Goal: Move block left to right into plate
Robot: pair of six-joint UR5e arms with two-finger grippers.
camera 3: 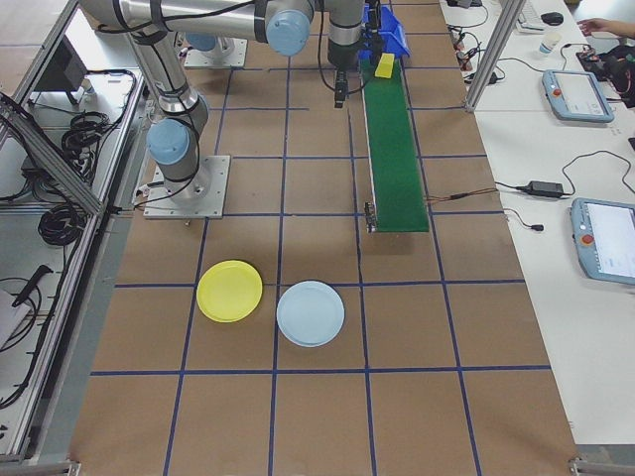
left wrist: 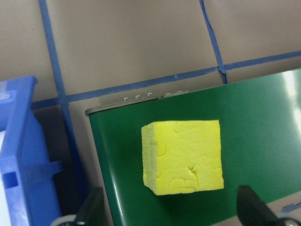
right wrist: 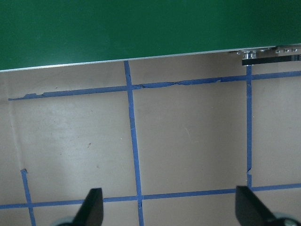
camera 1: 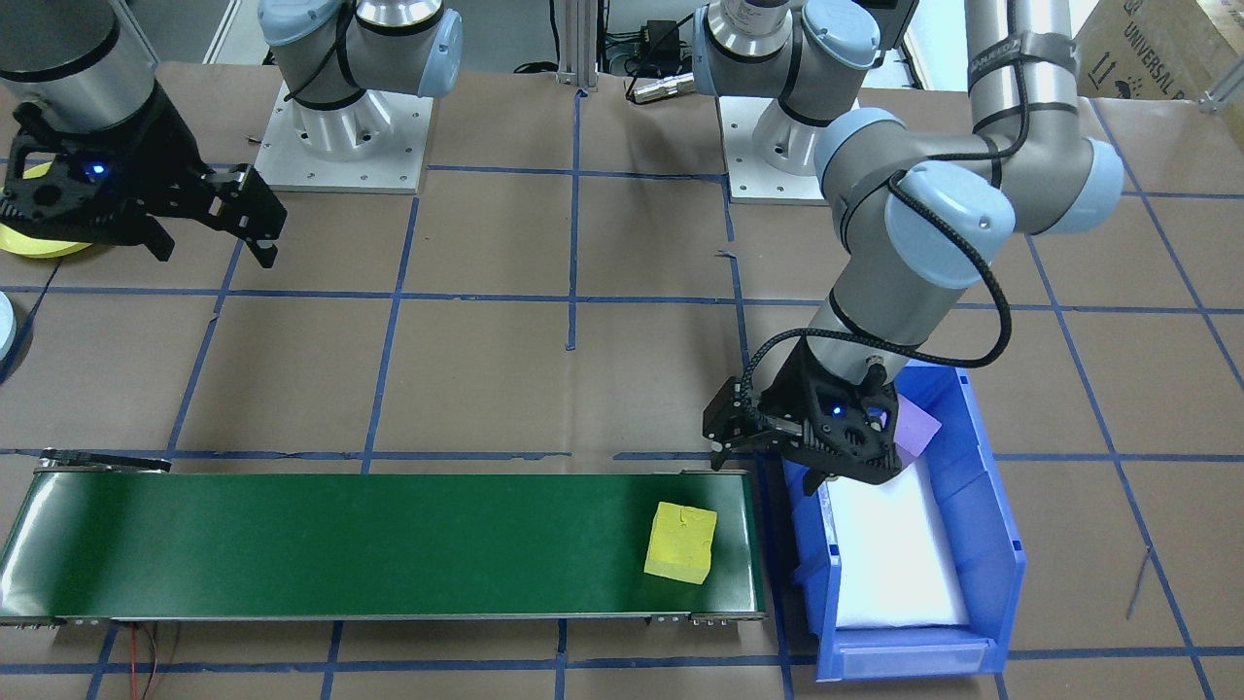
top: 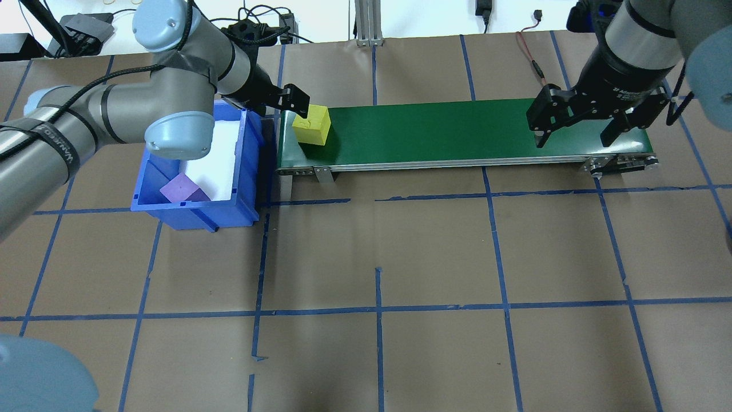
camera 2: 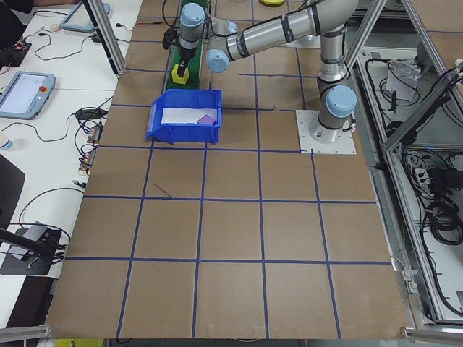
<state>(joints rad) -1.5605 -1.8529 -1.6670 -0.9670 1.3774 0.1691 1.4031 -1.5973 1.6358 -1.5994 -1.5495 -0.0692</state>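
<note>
Yellow block [camera 1: 680, 542] sits on the green conveyor belt [camera 1: 340, 544], close to the belt end that butts against the blue bin [camera 1: 991, 544]. We see nothing touching it on any side. In the left wrist view the block [left wrist: 182, 156] lies ahead of the two fingertips [left wrist: 251, 212], which stand wide apart at the bottom of the picture, with the block's near face roughly centred between them.

Left gripper [top: 293, 100]: jaws parted, holding nothing. In the overhead view it hangs at the belt's bin end, just beside the block's top edge; it does not touch the foam. In the front-facing view the same gripper [camera 1: 734, 428] is over the gap between belt end and bin rim, apart from the block.

Right gripper [top: 577, 123]: fingers spread, empty, at the opposite end of the belt, over the bare tabletop beside it. Its wrist view shows only belt edge and taped brown tabletop between the fingertips [right wrist: 91, 207].

Yellow plate [camera 3: 229, 291] lies on the tabletop beyond the belt's far-from-bin end, well apart from the block; a pale blue plate [camera 3: 311, 313] just beside it.

In the bin: a white pad [top: 220, 160] and a purple block [top: 182, 189] near the corner closest to the robot.
</note>
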